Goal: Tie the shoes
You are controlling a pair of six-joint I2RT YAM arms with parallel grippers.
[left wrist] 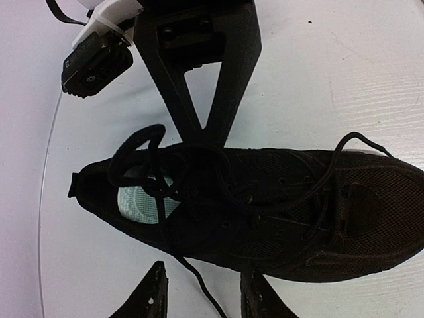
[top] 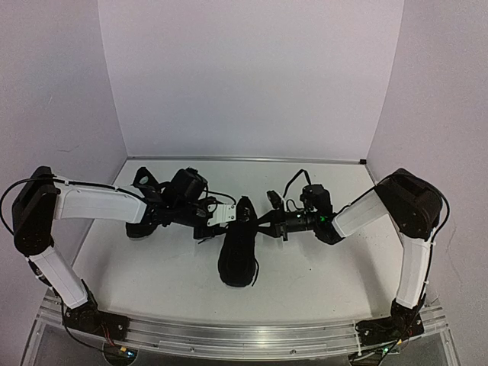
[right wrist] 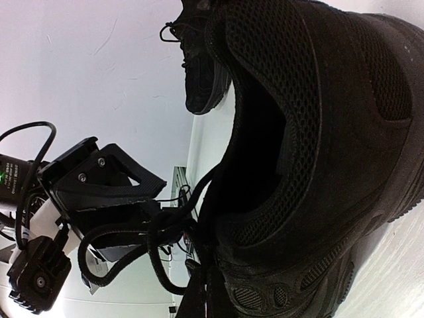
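One black shoe [top: 238,252] lies in the middle of the table, toe toward the arms; in the left wrist view this shoe [left wrist: 278,218] runs across the frame with loose lace loops [left wrist: 142,156] over its mouth. My left gripper [left wrist: 207,295] is open beside its sole, and a thin lace end [left wrist: 192,275] lies slack between the fingers without touching them. My right gripper [left wrist: 211,136] comes from the other side and is shut with its tip in the laces. In the right wrist view its fingers [right wrist: 202,295] pinch a lace strand by the shoe's collar. The second shoe [right wrist: 202,73] lies farther back.
The second shoe [top: 139,227] sits at the left, partly under my left arm. White walls close the table on the left, back and right. A metal rail [top: 244,335] runs along the near edge. A black cable [top: 293,179] arcs above my right wrist.
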